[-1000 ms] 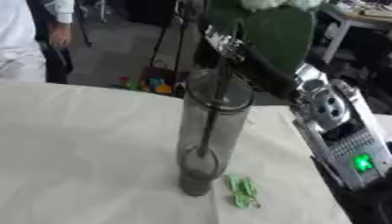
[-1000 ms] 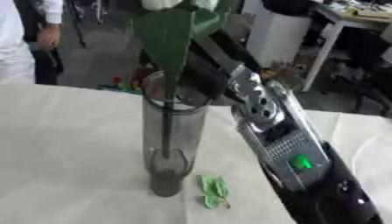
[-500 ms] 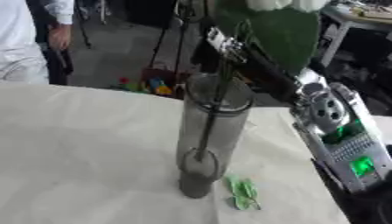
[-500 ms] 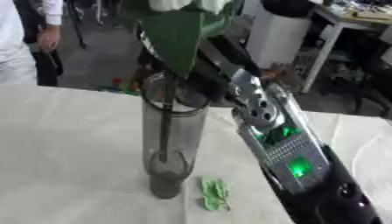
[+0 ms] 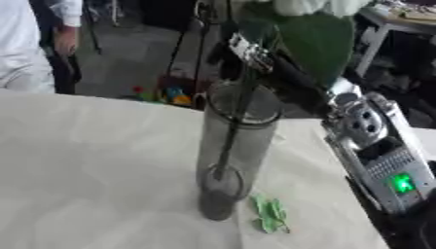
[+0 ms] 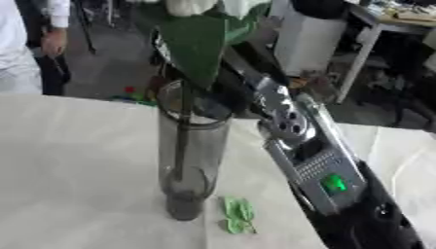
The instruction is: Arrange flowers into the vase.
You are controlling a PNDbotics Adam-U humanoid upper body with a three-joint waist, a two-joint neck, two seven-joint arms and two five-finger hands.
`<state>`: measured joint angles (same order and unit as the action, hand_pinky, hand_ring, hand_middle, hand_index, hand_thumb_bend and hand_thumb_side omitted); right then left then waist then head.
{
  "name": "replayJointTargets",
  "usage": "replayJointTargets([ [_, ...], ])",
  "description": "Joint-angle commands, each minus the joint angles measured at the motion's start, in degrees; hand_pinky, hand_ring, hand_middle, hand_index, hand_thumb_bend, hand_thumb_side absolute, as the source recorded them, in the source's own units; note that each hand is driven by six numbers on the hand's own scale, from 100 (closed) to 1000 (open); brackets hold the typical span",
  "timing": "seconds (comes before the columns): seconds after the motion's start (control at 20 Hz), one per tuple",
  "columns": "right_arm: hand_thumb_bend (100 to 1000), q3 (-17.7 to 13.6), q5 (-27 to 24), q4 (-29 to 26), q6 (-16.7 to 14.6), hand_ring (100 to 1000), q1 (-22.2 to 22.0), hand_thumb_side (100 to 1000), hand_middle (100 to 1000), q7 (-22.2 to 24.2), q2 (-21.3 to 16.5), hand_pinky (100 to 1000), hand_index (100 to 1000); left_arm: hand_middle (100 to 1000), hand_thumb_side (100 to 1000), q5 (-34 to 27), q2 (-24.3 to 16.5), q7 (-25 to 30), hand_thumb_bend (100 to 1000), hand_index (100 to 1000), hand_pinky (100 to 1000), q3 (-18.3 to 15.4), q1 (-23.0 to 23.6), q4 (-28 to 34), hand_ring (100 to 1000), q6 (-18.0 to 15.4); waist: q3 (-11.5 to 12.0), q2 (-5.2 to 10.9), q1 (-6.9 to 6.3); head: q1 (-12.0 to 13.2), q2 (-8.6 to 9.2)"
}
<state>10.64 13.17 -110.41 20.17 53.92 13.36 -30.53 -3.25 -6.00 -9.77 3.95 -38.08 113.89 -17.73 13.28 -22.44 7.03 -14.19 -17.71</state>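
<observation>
A tall clear glass vase (image 5: 235,146) stands upright on the white cloth-covered table (image 5: 85,170). A flower with a white bloom (image 5: 313,6) and a broad green leaf (image 5: 317,44) sits above the vase's mouth. Its dark stem (image 5: 228,146) runs down inside the glass, ending near the bottom. My right hand (image 5: 254,52) is just above the rim, curled round the stem, with its arm (image 5: 379,146) reaching in from the lower right. In the right eye view the leaf hides most of the hand. My left hand shows in neither view.
A small green leaf scrap (image 5: 271,216) lies on the cloth right of the vase's foot. Beyond the table's far edge a person in white (image 5: 26,48) stands at the left. There are also coloured bits on the floor (image 5: 166,95), a white bin (image 6: 306,34) and a desk.
Almost nothing has changed. My right hand still holds the flower over the vase with the stem inside, and the stem's end may sit slightly lower.
</observation>
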Motion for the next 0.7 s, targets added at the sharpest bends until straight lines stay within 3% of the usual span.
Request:
replayJointTargets([
  [0.05,100,-0.6,-0.1,-0.1,-0.3,608,0.7,1000,501,0.3,-1.0,628,663,882,1000,-0.1,0.2,0.2,100,907,713,0.0,-0.5,0.7,795,0.1,0.0,1.02,-0.65,0.1,0.85],
  [0.25,100,-0.7,-0.2,0.0,-0.6,608,0.6,1000,501,0.4,-1.0,628,663,882,1000,-0.1,0.2,0.2,100,907,713,0.0,-0.5,0.7,795,0.1,0.0,0.98,-0.68,0.1,0.88],
  [0.3,100,-0.7,-0.2,0.0,-0.6,630,0.6,1000,516,0.4,-1.0,679,671,883,1000,-0.1,0.2,0.2,100,907,713,0.0,-0.5,0.7,796,0.1,0.0,0.95,-0.71,0.1,0.88],
  [0.7,100,-0.8,0.2,-0.1,-1.1,678,0.4,1000,542,0.0,-1.1,765,677,884,1000,-0.1,0.3,0.3,100,907,714,0.1,-0.4,0.7,797,0.1,-0.1,0.66,-0.99,-0.2,1.06],
])
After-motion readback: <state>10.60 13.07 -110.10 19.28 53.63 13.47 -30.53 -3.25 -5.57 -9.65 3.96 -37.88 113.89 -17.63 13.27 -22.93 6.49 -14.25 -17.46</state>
